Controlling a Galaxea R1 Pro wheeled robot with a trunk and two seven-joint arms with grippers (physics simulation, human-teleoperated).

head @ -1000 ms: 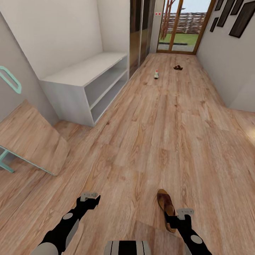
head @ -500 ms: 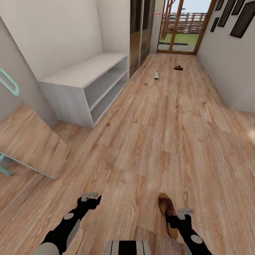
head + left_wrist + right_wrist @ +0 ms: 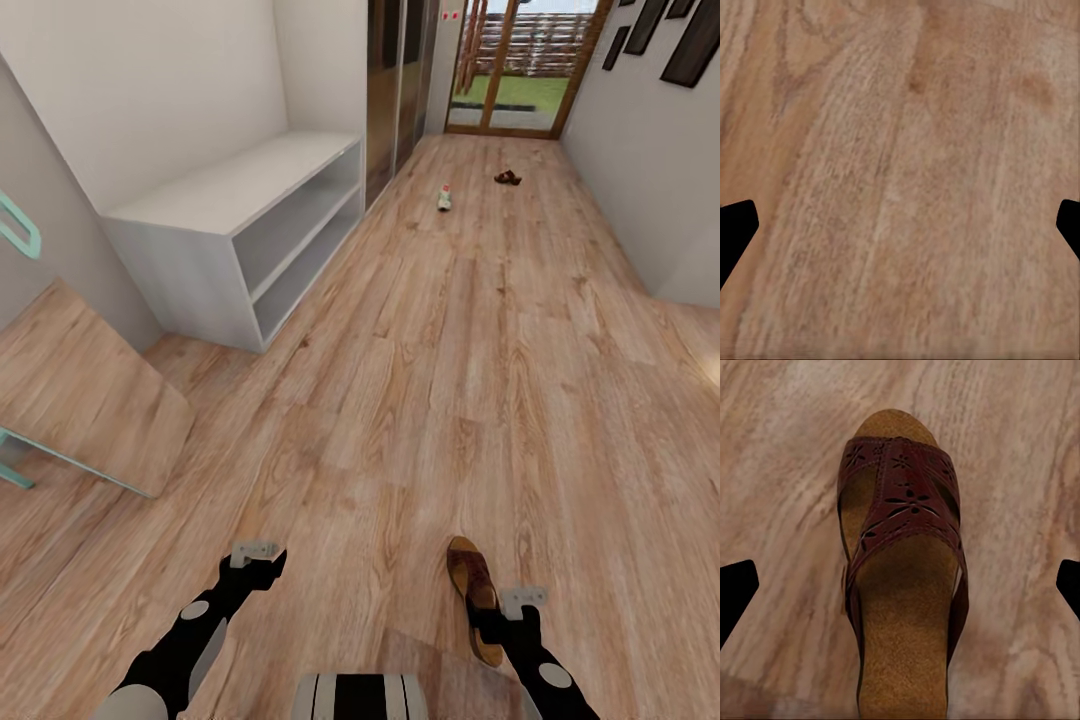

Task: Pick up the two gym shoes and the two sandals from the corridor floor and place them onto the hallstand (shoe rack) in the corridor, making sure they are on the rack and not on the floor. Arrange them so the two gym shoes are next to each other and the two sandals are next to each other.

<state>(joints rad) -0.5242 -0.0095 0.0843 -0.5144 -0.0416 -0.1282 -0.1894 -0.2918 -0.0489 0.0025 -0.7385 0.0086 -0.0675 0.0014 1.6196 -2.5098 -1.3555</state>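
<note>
Brown leather sandal [image 3: 473, 592] on plank floor [image 3: 450, 360], under right gripper [image 3: 522, 600], jaws spread. Left gripper [image 3: 253, 553] spread, empty. Gym shoe [image 3: 444, 198], second sandal [image 3: 507, 178] far at 12; plain white bench [image 3: 230, 215] at 10.

sandal [image 3: 474, 596] on floor [image 3: 420, 380] — bench [image 3: 245, 235] left

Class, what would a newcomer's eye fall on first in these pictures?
First, the brown sandal lying on the wood floor just ahead of the right claw, whose fingertips stand wide either side of it in the right wrist view. Next, the white bench against the left wall, and two small shoes far down the corridor.
</note>
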